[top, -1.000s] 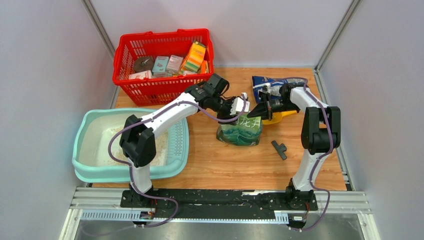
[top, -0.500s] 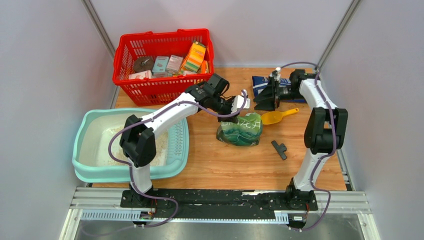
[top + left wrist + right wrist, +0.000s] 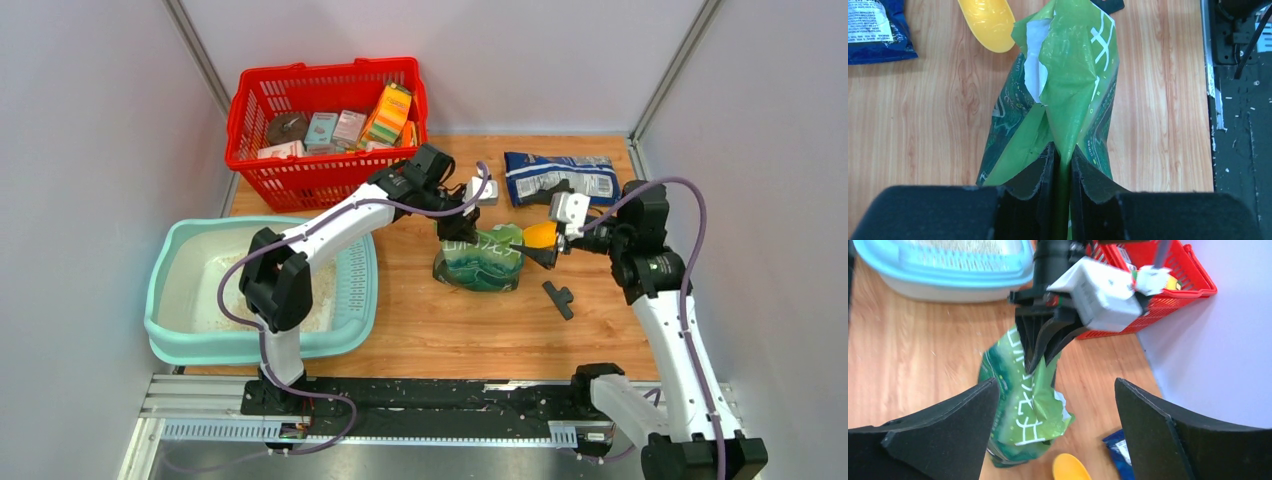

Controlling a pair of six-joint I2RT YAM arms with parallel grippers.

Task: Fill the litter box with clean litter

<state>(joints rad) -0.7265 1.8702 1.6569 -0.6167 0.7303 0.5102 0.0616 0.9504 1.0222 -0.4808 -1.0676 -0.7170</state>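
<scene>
At the left of the wooden table (image 3: pixel 420 330) sits the pale teal litter box (image 3: pixel 160 285), its slotted ledge on the right side, with a thin, patchy layer of clean litter (image 3: pixel 228 283) on its white floor. Behind it, against the back wall, stands a red mesh basket (image 3: pixel 300 180) holding small cartons. The left arm reaches from the box's near side out to the middle of the table, where the left gripper (image 3: pixel 1062 155) pinches the folded top edge of the green printed bag (image 3: pixel 480 262). Its two fingers are pressed close on the film, and the bag stands upright on the wood with its torn mouth showing a white lining. Just right of the bag lies a yellow scoop (image 3: pixel 538 236). The right gripper (image 3: pixel 1056 385) hangs there empty, jaws spread wide and aimed at the bag. Behind it lies a blue snack bag (image 3: pixel 560 175); nearer, a small black T-shaped piece (image 3: pixel 560 297).
</scene>
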